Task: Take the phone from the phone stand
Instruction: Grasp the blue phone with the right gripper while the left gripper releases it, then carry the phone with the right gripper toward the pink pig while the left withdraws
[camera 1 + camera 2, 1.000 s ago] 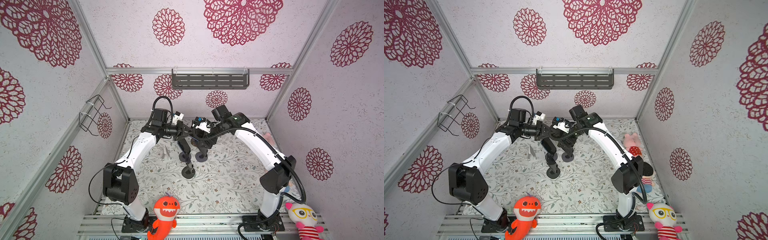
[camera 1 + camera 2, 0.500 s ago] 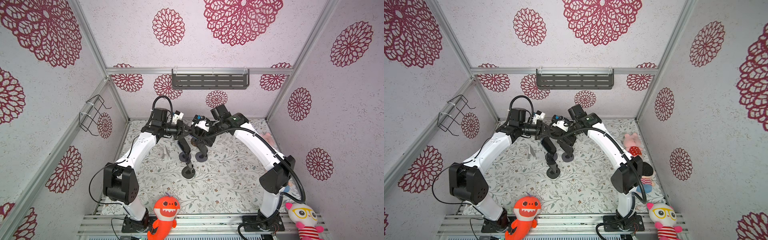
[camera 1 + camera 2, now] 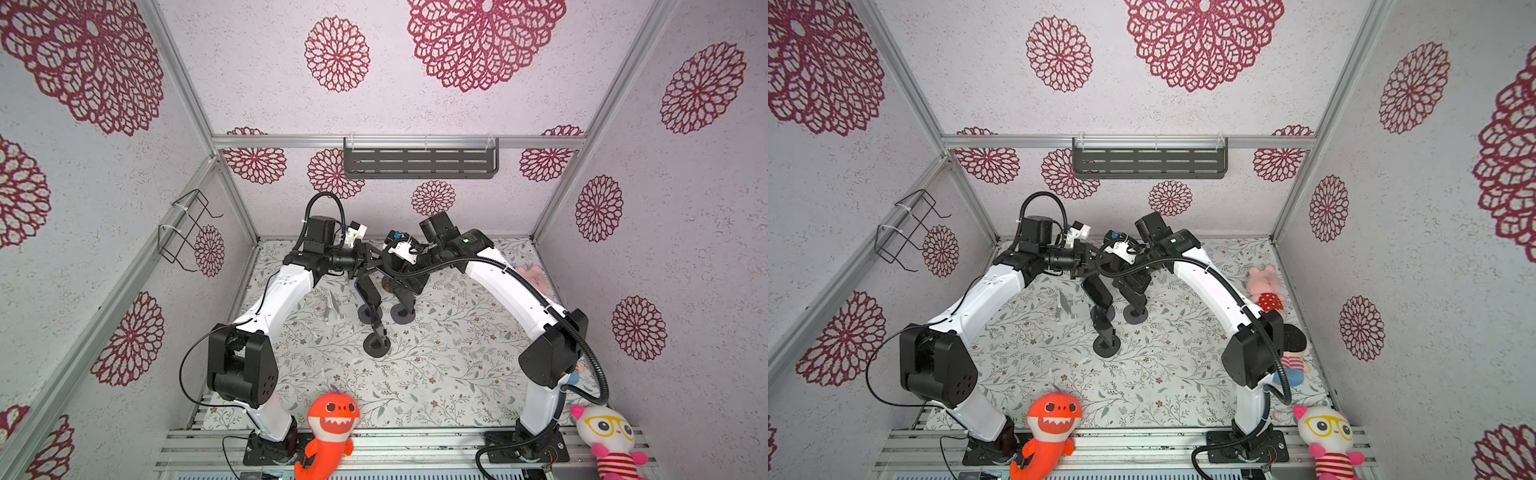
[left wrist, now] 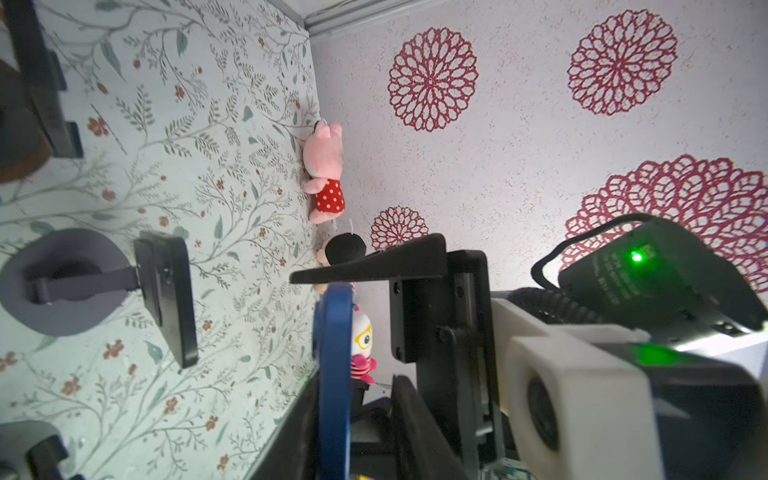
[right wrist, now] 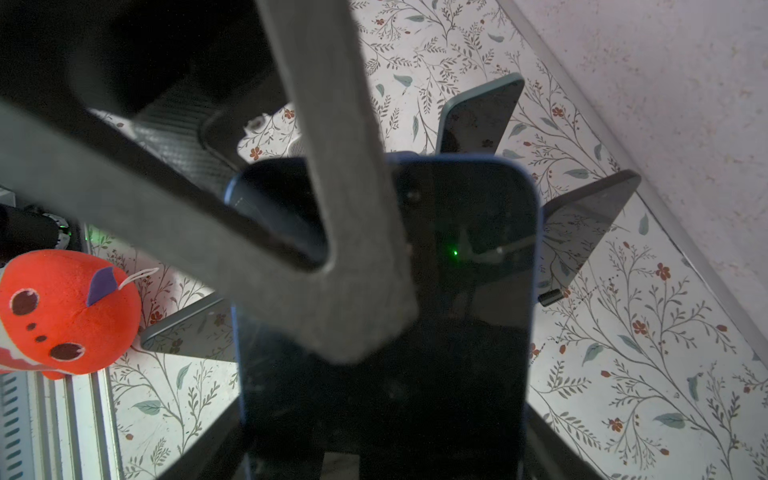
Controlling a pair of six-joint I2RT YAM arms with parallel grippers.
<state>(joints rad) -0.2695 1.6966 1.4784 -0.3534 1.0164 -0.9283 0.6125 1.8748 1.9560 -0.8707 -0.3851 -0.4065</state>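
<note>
Above the rear middle of the floral table [image 3: 436, 374], the right tool [image 5: 384, 424] clenched the blue phone [image 5: 457, 332] by its long sides, while the left tool [image 4: 324, 353] stood released, its jaws parted with the phone's thin edge between them. The phone hung between both tools, raised over the black phone stands [image 3: 376, 343].

Neighbour stands [image 3: 376, 345] close beside phone [image 5: 469, 316]

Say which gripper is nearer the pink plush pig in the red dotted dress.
Right. The right gripper hangs mid-table, apart from the pink plush pig but on its side; the left gripper faces it from beyond.
</note>
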